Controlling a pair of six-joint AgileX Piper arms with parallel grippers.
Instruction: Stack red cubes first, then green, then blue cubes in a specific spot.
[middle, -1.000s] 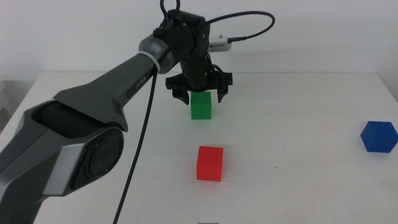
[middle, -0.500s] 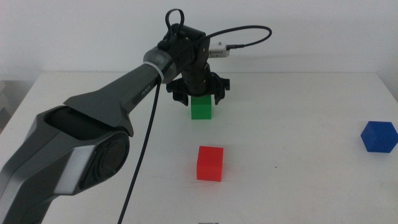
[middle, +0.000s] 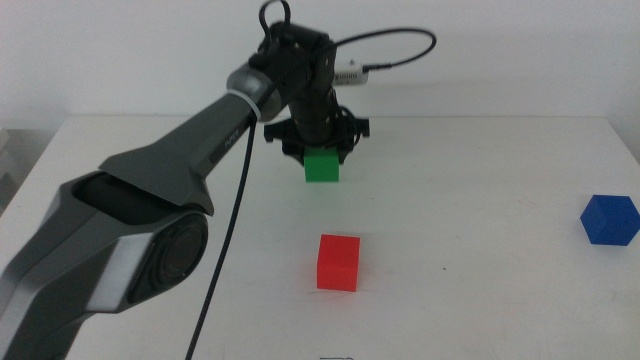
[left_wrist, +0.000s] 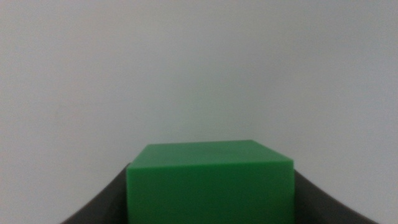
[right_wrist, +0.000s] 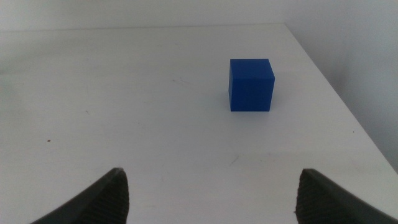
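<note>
The left gripper (middle: 322, 150) has dropped and closed its jaws around the green cube (middle: 323, 167) between them.

Plain white matte tabletop (middle: 480, 290) filling the frame from 3 o'clock round to 9 o'clock, pale white wall (middle: 520, 50) behind it at 12 o'clock, faint dark specks on the table surface (right_wrist: 48, 140)

The left arm reaches far across the table, its left gripper (middle: 322, 158) pointing straight down, jaws closed against what it holds. The right gripper (right_wrist: 211, 193) waits low, jaws spread wide.
</note>
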